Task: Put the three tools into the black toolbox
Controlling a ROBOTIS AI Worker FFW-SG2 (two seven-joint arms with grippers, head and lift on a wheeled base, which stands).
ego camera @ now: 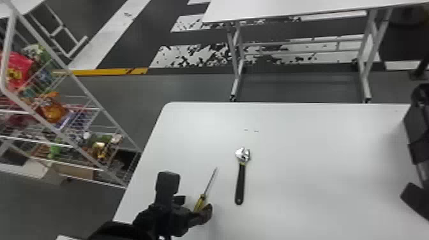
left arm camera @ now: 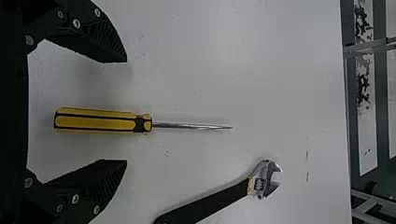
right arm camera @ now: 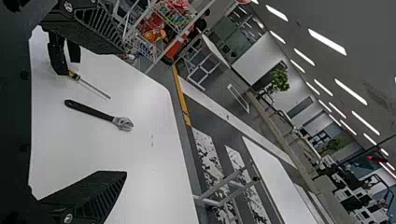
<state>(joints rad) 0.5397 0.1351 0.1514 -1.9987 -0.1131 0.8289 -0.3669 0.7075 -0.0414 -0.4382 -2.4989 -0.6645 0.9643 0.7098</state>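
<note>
While the screwdriver (ego camera: 200, 202) lies on the near left part of the white table (ego camera: 303, 143), its yellow, black-striped handle is toward the near side and its thin silver shaft points to the far side, leaning slightly right. Just to its right is the wrench (ego camera: 240, 178) – an adjustable one, with a shiny silver head at the far end and a black handle.

The left gripper (ego camera: 193, 206) is at the screwdriver, its fingers spread on either side of the yellow handle, with a gap on both sides in the left wrist view. The right gripper (ego camera: 415, 198) is at the right edge of the head view; its fingers are wide apart in the right wrist view.

Past the table's left side, a white wire rack (ego camera: 4, 70) holds goods on its tiers: a red packet (ego camera: 17, 68) higher up, an orange bag (ego camera: 52, 110) on the shelf below, and small green and gold items lower down.

The table has a rounded far left corner and two tiny dark marks beyond the wrench. Farther off stands another table (ego camera: 271, 9) on grey metal legs, over a dark floor with flaking white stripes and a yellow line (ego camera: 108, 71). The right wrist view also takes in ceiling lights and a leafy plant (right arm camera: 279, 80).
</note>
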